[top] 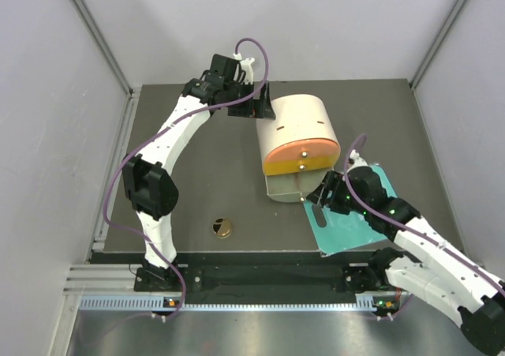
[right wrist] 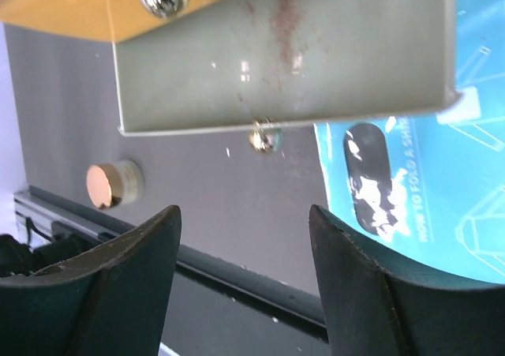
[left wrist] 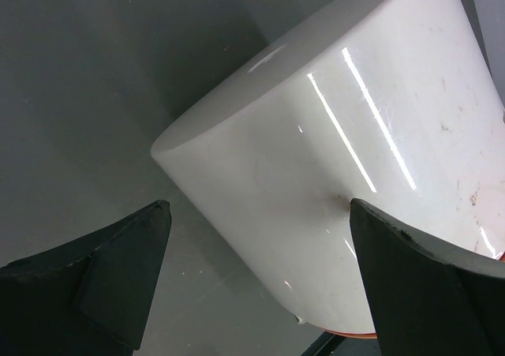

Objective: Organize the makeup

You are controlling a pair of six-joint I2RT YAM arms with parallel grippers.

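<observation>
The round gold-rimmed compact point(top: 222, 228) lies alone on the dark mat near the front; it also shows in the right wrist view point(right wrist: 114, 184). The two peach-beige tubes and the black-and-gold rectangular piece are out of view. My left gripper point(top: 257, 103) is open at the back-left side of the cream-and-orange cylindrical box point(top: 296, 131); in the left wrist view the gripper point(left wrist: 259, 206) spans the box's glossy wall point(left wrist: 347, 135). My right gripper point(top: 319, 194) is open and empty, just in front of the box's pulled-out lower drawer; the right wrist view also shows this gripper point(right wrist: 243, 214).
The box stands upright with its lower drawer pulled out and a small metal knob on the drawer's front. The teal board point(top: 355, 214) lies front right under the right arm and shows in the right wrist view point(right wrist: 418, 182). Grey walls enclose the table.
</observation>
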